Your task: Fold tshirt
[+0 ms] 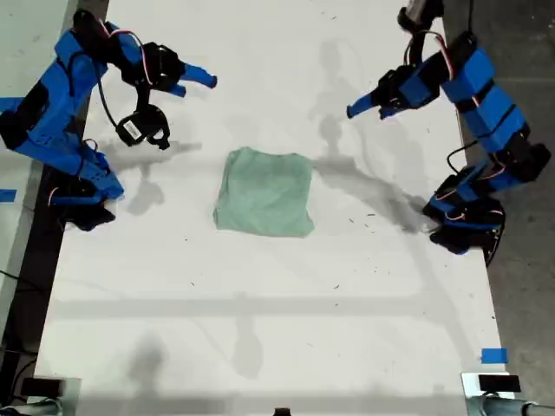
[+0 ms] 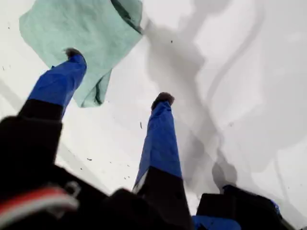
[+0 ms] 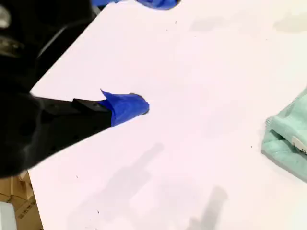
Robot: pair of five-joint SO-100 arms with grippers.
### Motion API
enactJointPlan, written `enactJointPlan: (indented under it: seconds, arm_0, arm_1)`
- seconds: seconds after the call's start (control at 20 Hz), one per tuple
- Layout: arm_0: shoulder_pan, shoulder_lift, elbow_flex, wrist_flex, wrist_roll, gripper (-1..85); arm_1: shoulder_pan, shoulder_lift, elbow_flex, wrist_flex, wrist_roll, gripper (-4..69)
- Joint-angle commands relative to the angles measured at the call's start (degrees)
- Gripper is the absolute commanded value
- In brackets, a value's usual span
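Spread wide, my first hand (image 2: 117, 75) hovers just short of the tshirt (image 1: 264, 192), a small folded bundle on the worktop (image 1: 260, 329) at the centre of the exterior frame. My second hand (image 3: 134, 105), grip open, looks farther off.

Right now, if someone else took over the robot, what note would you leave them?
My first gripper: jaws open, holding nothing, raised above the table near the tshirt.
My second gripper: jaws open; it is off the tshirt.
Tshirt: lies mid-table as a compact folded rectangle, with neither arm touching it.
Done: the folding looks finished.
Left: probably just check the edges; one corner looks a little loose in the first wrist view.
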Motion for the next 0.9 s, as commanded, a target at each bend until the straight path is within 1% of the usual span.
enactJointPlan:
  seconds: [0.0, 0.05, 0.1, 0.2, 0.25, 0.4, 0.45, 0.5, 0.55, 0.6, 0.65, 0.7, 0.75, 0.8, 0.85]
  arm_0:
    - [3.16, 14.68, 14.59, -5.54, -3.87, 27.1]
    - [5.01, 19.95, 21.53, -7.56, -7.29, 24.2]
    - [7.91, 25.66, 28.83, -10.28, -10.99, 18.1]
    - [15.82, 37.35, 43.07, -16.70, -20.39, 0.1]
    - [20.04, 42.63, 49.31, -19.60, -24.43, 0.1]
    - [30.41, 56.51, 68.03, -25.66, -35.51, 0.1]
    - [33.66, 61.96, 73.74, -27.42, -38.41, 0.1]
    - [36.74, 67.85, 78.49, -28.74, -40.69, 0.1]
    - [39.11, 74.18, 83.06, -28.83, -43.68, 0.1]
    - [40.69, 82.18, 87.71, -28.74, -45.35, 0.1]
    - [41.22, 90.44, 91.67, -29.36, -45.53, 0.1]
    - [42.54, 91.67, 93.78, -29.88, -47.20, 0.1]
    - [42.71, 88.95, 93.87, -31.03, -47.37, 0.1]
    - [42.63, 89.91, 93.87, -30.59, -47.11, 0.1]
    - [42.45, 92.55, 93.87, -29.36, -46.41, 0.2]
  arm_1:
    - [-1.49, 19.16, 18.28, -2.90, 4.83, 27.2]
    - [-3.08, 26.10, 25.31, -3.60, 7.56, 23.7]
    - [-5.45, 33.13, 31.38, -3.87, 10.55, 20.9]
    - [-13.01, 46.32, 42.28, -6.15, 17.93, 17.5]
    - [-17.05, 51.77, 47.02, -7.73, 21.88, 14.4]
    - [-28.74, 66.71, 63.46, -12.13, 34.01, 7.6]
    - [-32.78, 70.84, 67.59, -14.41, 36.56, 5.7]
    - [-35.33, 71.10, 67.94, -15.38, 38.76, 4.7]
    - [-35.60, 70.40, 67.94, -15.56, 38.94, 3.9]
    - [-36.04, 69.61, 67.68, -15.56, 39.55, 2.2]
    - [-36.39, 69.61, 68.12, -15.91, 40.43, -0.3]
    - [-37.18, 72.16, 71.72, -17.58, 41.84, -1.3]
    - [-39.11, 76.55, 76.82, -18.72, 44.82, -1.3]
    - [-40.61, 82.97, 82.44, -18.28, 47.46, -1.2]
    - [-40.96, 82.88, 84.38, -18.90, 46.49, -1.2]
